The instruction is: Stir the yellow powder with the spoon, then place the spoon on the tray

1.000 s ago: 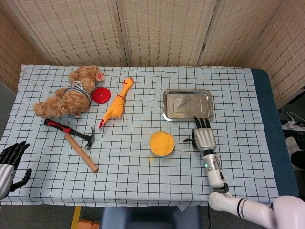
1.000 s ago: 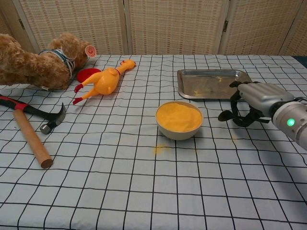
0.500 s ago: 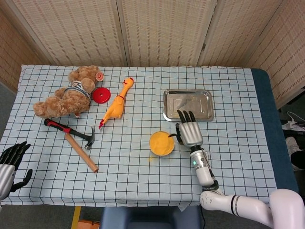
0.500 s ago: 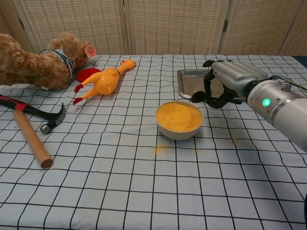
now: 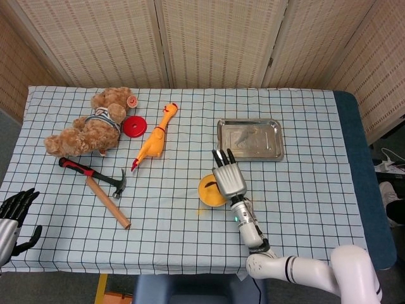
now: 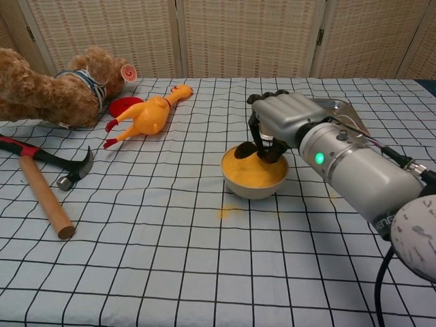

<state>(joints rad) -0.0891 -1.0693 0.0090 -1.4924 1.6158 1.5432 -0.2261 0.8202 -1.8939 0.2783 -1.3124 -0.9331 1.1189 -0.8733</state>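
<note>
- The yellow powder (image 6: 253,170) sits heaped in a small pale bowl (image 6: 255,189) near the middle of the desk (image 5: 190,209), and a little of it is spilled on the checked cloth (image 6: 170,259) just in front of the bowl.
- Your right hand (image 6: 276,126) is directly over the bowl, with its dark fingers (image 6: 262,146) curled downward and their tips at the powder's surface.
- A dark, slim shape shows among those fingers in the chest view; you cannot tell from either view whether it is the spoon or whether the fingers are clamped on anything.
- The tray (image 5: 249,139) lies behind the bowl and toward your right side, apart from it, flat on the cloth; in the chest view your right hand and forearm hide most of it.
- Your left hand (image 5: 12,218) is at the near left corner of the desk, well apart from the bowl, with its fingers spread and nothing in them.
- A rubber chicken (image 5: 155,137) lies to the left of the bowl, farther back.
- Beside the chicken is a red disc (image 5: 134,126), which touches the teddy bear (image 5: 92,130).
- A hammer (image 5: 101,187) lies in front of the bear, with its black and red handle pointing toward the left.
</note>
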